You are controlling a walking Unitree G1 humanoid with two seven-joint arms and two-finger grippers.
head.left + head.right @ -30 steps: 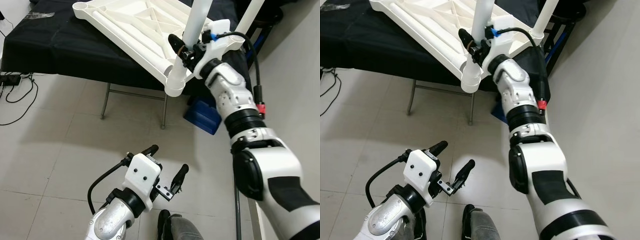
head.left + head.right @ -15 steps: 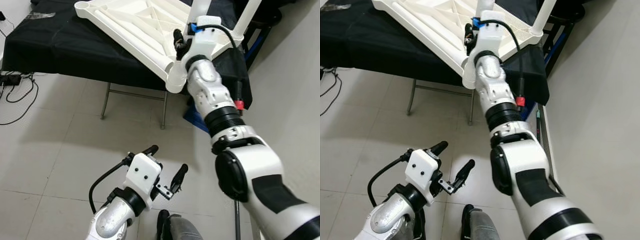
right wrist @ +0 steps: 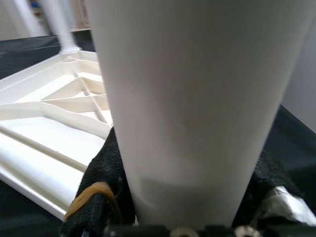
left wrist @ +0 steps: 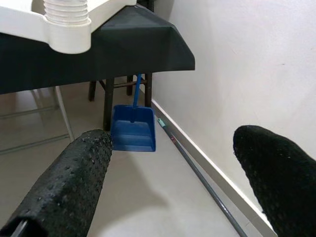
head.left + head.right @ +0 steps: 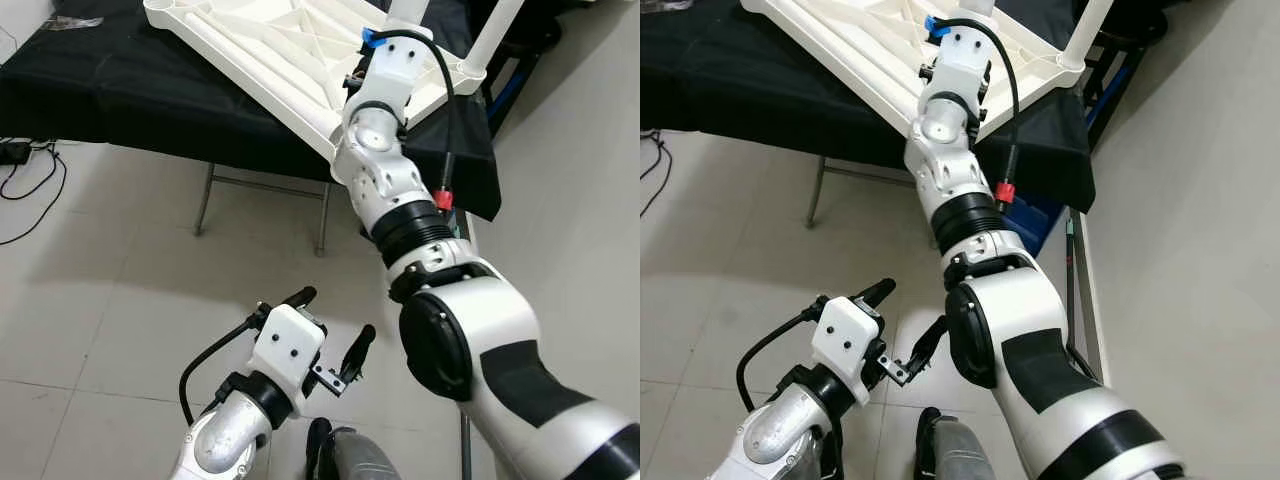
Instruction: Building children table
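The step in hand looks like the fitting of a leg into the upturned table top; the white table top [image 5: 270, 50] lies underside up on the black desk [image 5: 120, 95], tilted, with its near right corner jutting past the desk's front edge, and the threaded corner socket [image 4: 66, 24] hangs out over the floor, as the left wrist view shows from slightly above.

The right pincer [image 3: 173, 197] is up at that overhanging corner, and the right wrist view shows its black fingers [image 3: 106, 168] closed about the base of a white leg [image 3: 192, 98]; the leg stands upright between them, held on both sides. In the head views the right arm hides the joint, so I cannot tell how far the leg is seated. A second leg [image 5: 1087, 30] already stands at the far right corner of the top.

The next move, as I judge it, calls for turning the leg down into its socket while keeping it straight, without dragging the top further off the desk's edge.

The left pincer [image 5: 330, 335] hangs at about desk height over the tiled floor [image 5: 90, 290], well apart from the table top, its fingers spread wide with nothing between them; a blue dustpan [image 4: 133, 128] sits under the desk by the wall.
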